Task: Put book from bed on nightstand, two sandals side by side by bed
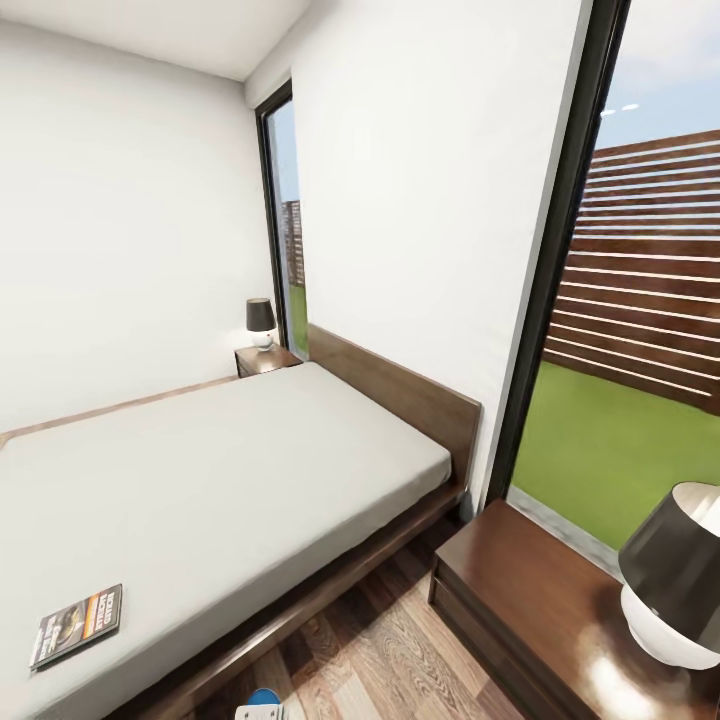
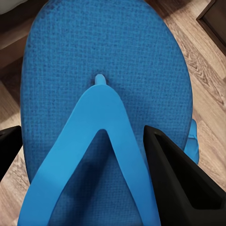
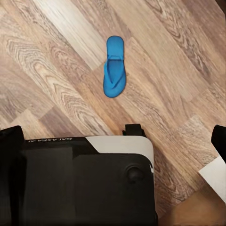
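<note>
straddling the strap of a blue sandal (image 2: 108,94), the left gripper (image 2: 84,174) shows two black fingers (image 2: 179,183) set wide apart, one on each side of the y-shaped strap; whether they actually press on the sandal cannot be told, though the sole fills the space right in front of them and sits well above the wood-plank floor (image 2: 207,89). just past the near finger, a sliver of a second blue shape peeks out lower down against the planks.

from the right gripper's (image 3: 117,136) camera, the other sandal (image 3: 114,67) lies flat on the floor, well apart from the fingers and straight out ahead of them; the dark fingers hold nothing, and how far they stand open cannot be told.

in the head view the book (image 1: 77,626) rests on the near corner of the bed (image 1: 230,470), cover up. a nightstand (image 1: 267,359) with a small lamp (image 1: 260,322) stands beyond the far side of the bed by the headboard, and another nightstand (image 1: 530,590) with a lamp (image 1: 672,575) stands on the near side, beside the tall window (image 1: 640,300).
</note>
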`<state>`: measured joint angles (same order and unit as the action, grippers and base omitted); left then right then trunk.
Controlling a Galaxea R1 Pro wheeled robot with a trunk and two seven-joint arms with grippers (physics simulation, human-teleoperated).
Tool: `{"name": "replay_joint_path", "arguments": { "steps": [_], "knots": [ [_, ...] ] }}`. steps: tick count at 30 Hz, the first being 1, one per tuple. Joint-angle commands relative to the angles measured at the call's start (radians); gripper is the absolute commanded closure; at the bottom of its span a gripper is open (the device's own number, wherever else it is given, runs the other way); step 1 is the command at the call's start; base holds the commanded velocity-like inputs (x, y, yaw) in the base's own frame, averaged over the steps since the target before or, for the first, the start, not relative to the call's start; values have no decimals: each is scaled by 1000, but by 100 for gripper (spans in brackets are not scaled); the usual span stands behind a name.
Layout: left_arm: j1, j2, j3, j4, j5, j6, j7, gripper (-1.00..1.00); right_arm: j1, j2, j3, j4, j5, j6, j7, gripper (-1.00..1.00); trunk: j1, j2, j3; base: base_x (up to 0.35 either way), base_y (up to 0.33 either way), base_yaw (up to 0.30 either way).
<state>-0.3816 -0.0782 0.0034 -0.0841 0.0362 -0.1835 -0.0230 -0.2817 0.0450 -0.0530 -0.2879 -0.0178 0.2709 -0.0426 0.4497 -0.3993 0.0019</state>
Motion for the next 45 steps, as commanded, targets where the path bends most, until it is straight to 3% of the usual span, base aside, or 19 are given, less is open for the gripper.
{"name": "replay_joint_path", "arguments": {
  "steps": [1, 45],
  "knots": [
    [0, 0, 0, 1, 2, -4, -3, 100, -1, 3, -5, 5, -1, 6, -3, -100, 0, -1, 0, 0, 0, 0],
    [0, 1, 4, -4, 3, 6, 9, 100, -4, 24, 32, 55, 2, -2, -3, -100, 0, -1, 0, 0, 0, 0]
  ]
}}
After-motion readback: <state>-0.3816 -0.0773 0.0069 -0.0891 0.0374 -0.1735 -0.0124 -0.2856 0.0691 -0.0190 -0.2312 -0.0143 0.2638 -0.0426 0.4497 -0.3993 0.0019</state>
